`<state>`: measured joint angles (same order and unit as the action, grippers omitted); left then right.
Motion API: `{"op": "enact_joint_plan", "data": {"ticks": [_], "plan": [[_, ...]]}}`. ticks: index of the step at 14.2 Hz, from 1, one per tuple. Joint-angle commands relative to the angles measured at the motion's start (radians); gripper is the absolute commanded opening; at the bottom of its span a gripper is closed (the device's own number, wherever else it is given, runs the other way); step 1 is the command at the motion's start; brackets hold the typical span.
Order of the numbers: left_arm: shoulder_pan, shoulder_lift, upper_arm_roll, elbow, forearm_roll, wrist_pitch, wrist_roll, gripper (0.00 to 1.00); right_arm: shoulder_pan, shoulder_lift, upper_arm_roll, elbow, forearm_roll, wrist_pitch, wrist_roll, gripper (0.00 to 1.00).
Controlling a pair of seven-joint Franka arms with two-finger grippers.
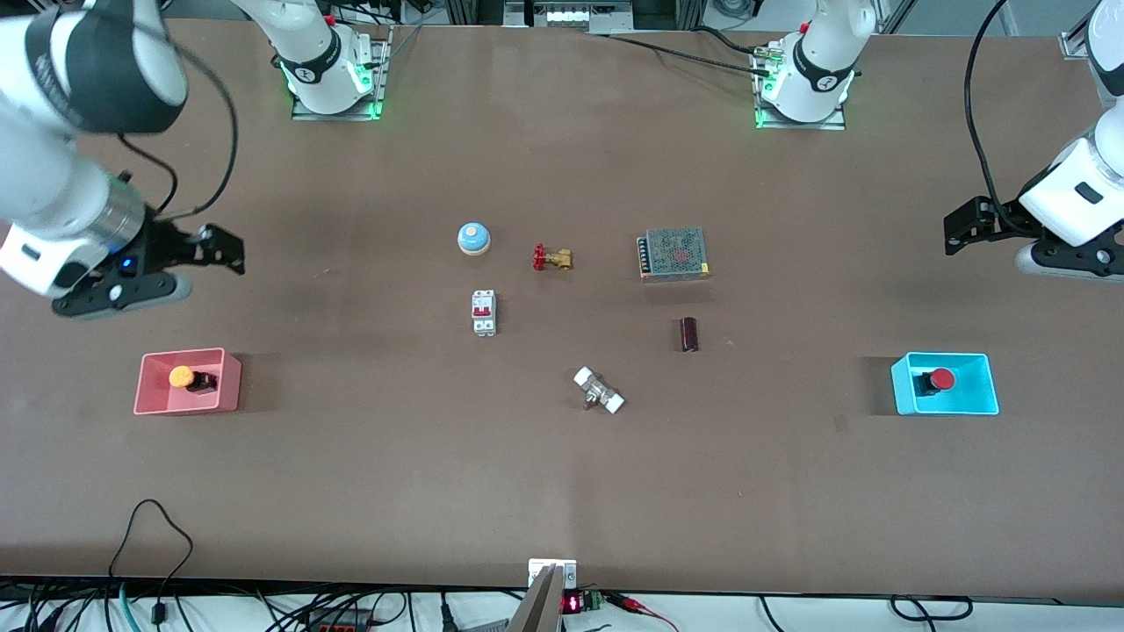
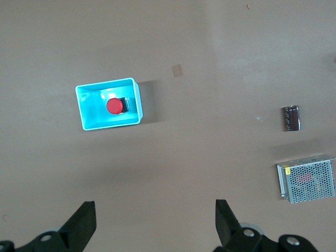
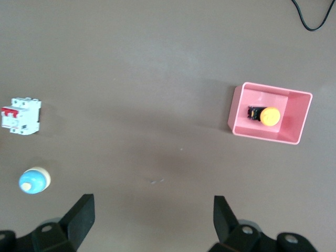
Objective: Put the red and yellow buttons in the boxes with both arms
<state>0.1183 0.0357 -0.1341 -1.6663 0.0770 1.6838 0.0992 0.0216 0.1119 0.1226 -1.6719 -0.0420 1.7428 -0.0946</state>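
The yellow button point(image 1: 182, 377), a round orange-yellow cap on a short black body, lies on its side in the pink box point(image 1: 145, 386) toward the right arm's end of the table point(image 1: 562, 491). The red button point(image 1: 941, 379), the same shape with a glossy red cap, lies in the cyan box point(image 1: 903, 386) toward the left arm's end. Both boxes are smooth plastic rectangles with tapered walls.

The right end effector point(image 1: 224, 250) hangs over bare table near the pink box, its black fingers point(image 3: 80, 214) spread wide and holding nothing. The left end effector point(image 1: 961, 230) hangs over bare table near the cyan box, fingers point(image 2: 224, 219) likewise wide and empty.

Mid-table sit a blue-and-white dome point(image 1: 473, 237), a brass valve point(image 1: 553, 258) with a red handle, a white breaker point(image 1: 484, 312), a perforated metal case point(image 1: 673, 253), a dark cylinder point(image 1: 689, 333) and a white-ended metal fitting point(image 1: 599, 391). The table is matte brown.
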Motion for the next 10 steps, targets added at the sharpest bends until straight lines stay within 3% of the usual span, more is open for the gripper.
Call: {"op": "enact_joint_plan", "data": {"ticks": [1,4,10], "plan": [[0.003,-0.017,-0.005,-0.007,0.020,-0.013,-0.010,1.00,0.014,-0.052,0.012,0.000,-0.013,-0.052,0.024,1.00],[0.001,-0.019,-0.006,-0.007,0.020,-0.016,-0.010,1.00,0.006,-0.037,0.006,0.066,-0.013,-0.103,0.032,1.00],[0.001,-0.017,-0.005,-0.006,0.020,-0.016,-0.012,1.00,0.030,-0.017,-0.024,0.073,-0.009,-0.112,0.056,1.00]]}}
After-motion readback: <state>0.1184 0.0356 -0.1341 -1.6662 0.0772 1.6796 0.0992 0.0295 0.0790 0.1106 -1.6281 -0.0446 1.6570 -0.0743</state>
